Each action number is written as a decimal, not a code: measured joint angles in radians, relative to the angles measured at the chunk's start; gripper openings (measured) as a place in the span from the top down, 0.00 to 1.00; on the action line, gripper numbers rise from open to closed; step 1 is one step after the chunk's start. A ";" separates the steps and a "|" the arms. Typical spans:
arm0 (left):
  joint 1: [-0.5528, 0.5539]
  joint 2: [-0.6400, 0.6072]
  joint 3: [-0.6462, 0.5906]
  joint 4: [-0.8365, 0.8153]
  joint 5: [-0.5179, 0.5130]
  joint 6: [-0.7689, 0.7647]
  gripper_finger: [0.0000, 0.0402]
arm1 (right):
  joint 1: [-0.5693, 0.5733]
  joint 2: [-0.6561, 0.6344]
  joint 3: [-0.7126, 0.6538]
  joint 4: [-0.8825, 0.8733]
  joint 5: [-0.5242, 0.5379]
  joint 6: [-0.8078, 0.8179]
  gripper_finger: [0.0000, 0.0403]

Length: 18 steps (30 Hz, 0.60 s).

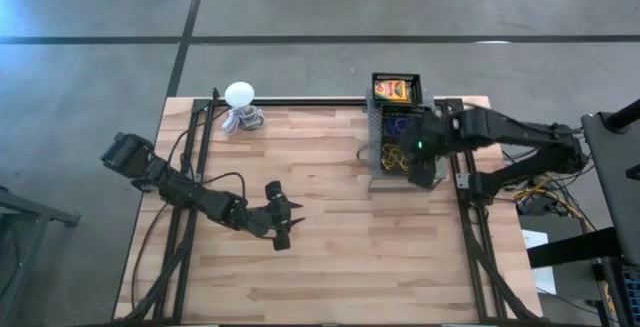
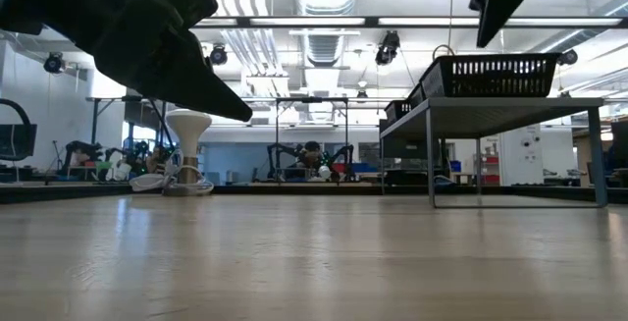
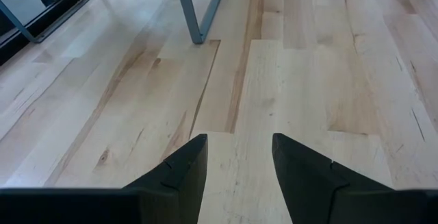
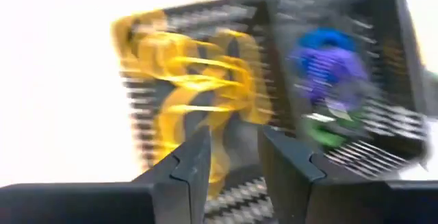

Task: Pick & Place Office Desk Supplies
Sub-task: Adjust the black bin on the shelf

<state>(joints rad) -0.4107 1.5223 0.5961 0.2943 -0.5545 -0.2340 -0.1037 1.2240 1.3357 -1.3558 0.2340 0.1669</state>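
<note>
A black mesh organizer (image 1: 398,127) stands on a grey raised stand (image 2: 491,115) at the table's far right. Its far compartment holds a yellow-and-green box (image 1: 395,89), the middle one blue and purple rings (image 1: 400,122), and the near one yellowish rubber bands (image 1: 393,152). My right gripper (image 1: 415,165) hangs open over the near end, above the organizer (image 2: 491,74). In its wrist view the open fingers (image 4: 233,159) point down at the rubber bands (image 4: 191,73), beside the blue, purple and green rings (image 4: 328,80). My left gripper (image 1: 282,217) hovers open over bare table, left of centre (image 3: 239,162).
A white ball-topped object with a grey coiled base (image 1: 240,107) stands at the far left of the table (image 2: 186,154). One leg of the stand (image 3: 198,11) rises ahead of my left gripper. Bare wood (image 1: 330,257) fills the middle and near side.
</note>
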 joint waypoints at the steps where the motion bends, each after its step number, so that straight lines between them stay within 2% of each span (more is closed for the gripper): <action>1: 0.000 0.000 0.000 0.000 0.000 0.000 0.58 | 0.039 0.000 -0.006 0.012 -0.022 0.021 0.73; 7: 0.000 0.000 0.000 -0.001 0.000 -0.002 0.58 | 0.257 0.002 -0.046 0.038 -0.125 0.149 0.79; 10: 0.000 0.000 -0.002 -0.001 0.000 -0.002 0.58 | 0.329 0.002 -0.074 0.033 -0.139 0.182 0.82; 14: 0.000 0.000 -0.002 0.000 0.000 -0.003 0.58 | 0.350 0.002 -0.121 0.022 -0.127 0.192 0.86; 18: 0.000 0.000 -0.002 0.001 0.000 -0.003 0.58 | 0.342 0.002 -0.156 0.002 -0.065 0.192 0.88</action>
<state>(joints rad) -0.4107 1.5223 0.5941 0.2951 -0.5541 -0.2367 0.2384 1.2259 1.1797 -1.3535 0.1691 0.3589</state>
